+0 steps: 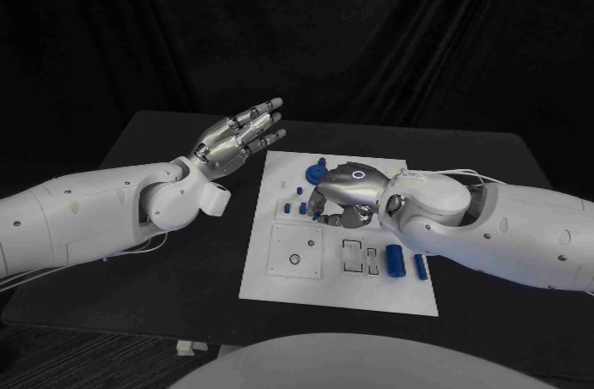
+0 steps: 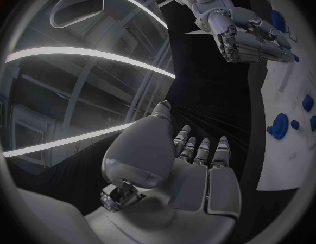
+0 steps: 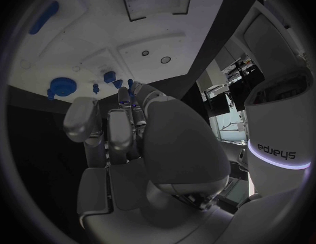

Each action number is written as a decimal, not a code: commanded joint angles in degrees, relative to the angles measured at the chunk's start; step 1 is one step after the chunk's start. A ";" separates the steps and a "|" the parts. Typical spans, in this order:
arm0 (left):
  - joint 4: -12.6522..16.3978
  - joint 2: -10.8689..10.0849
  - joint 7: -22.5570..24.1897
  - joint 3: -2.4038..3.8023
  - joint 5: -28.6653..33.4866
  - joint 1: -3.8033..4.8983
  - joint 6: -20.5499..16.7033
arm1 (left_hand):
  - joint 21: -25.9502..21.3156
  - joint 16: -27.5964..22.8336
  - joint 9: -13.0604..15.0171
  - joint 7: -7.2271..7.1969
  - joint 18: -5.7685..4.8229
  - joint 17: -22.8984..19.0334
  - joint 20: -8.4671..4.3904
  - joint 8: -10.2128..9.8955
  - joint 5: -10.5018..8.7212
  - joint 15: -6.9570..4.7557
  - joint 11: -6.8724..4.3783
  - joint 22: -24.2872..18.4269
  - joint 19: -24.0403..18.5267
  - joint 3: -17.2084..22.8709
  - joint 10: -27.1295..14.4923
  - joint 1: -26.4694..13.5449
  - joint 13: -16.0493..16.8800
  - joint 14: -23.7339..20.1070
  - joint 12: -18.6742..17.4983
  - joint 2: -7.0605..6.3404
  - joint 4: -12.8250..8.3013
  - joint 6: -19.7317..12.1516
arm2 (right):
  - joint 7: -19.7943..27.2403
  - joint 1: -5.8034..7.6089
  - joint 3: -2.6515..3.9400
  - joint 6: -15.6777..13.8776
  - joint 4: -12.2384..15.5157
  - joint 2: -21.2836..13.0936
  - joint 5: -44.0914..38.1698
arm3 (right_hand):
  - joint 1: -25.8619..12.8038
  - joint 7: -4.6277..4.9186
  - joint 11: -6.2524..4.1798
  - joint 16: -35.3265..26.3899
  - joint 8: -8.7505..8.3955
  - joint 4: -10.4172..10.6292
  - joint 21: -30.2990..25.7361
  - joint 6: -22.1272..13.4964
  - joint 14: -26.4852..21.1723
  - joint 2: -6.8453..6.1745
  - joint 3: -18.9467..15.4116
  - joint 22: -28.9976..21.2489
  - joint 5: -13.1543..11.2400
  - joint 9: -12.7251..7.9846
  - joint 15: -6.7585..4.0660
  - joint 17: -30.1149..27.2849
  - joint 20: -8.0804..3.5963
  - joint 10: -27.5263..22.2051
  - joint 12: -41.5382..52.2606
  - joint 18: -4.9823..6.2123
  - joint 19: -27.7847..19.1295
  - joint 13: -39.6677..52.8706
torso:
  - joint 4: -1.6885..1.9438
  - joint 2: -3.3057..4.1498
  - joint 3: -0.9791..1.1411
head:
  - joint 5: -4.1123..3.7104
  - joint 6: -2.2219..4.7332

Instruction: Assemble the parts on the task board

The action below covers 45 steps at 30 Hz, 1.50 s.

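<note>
From the head camera, my right hand [image 1: 343,196] covers the middle of the task board [image 1: 334,290], so I cannot tell what its curled fingers touch or whether they hold a part. In the right wrist view, a small blue part [image 3: 131,94] sits at the fingertips, mostly hidden. In the left wrist view, the board is cut off at the circle's rim.

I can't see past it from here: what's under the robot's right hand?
The right hand hangs over the white task board, fingers pointing down among small blue parts. Whether they grip one is hidden by the hand itself.
</note>
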 commanded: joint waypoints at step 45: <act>-0.68 0.69 0.91 0.05 0.12 -0.37 0.39 | 0.28 -0.21 0.00 0.02 0.54 -0.06 0.48 0.35 0.47 0.41 -0.04 0.15 -0.07 0.10 -0.06 0.76 0.02 0.08 0.07 0.73 -0.46 -0.36 | -0.01 -4.74 0.04 3.85 -2.86 2.57 -2.92 | -0.06 0.01 0.16 0.00 -0.29 -0.55 -0.21 -0.09 0.75 0.21 -0.14 7.94 0.32 0.09 0.11 -0.61 0.02 0.07 -0.19 0.00 0.33 0.08 | -0.10 0.07 -0.02 | 0.40 0.00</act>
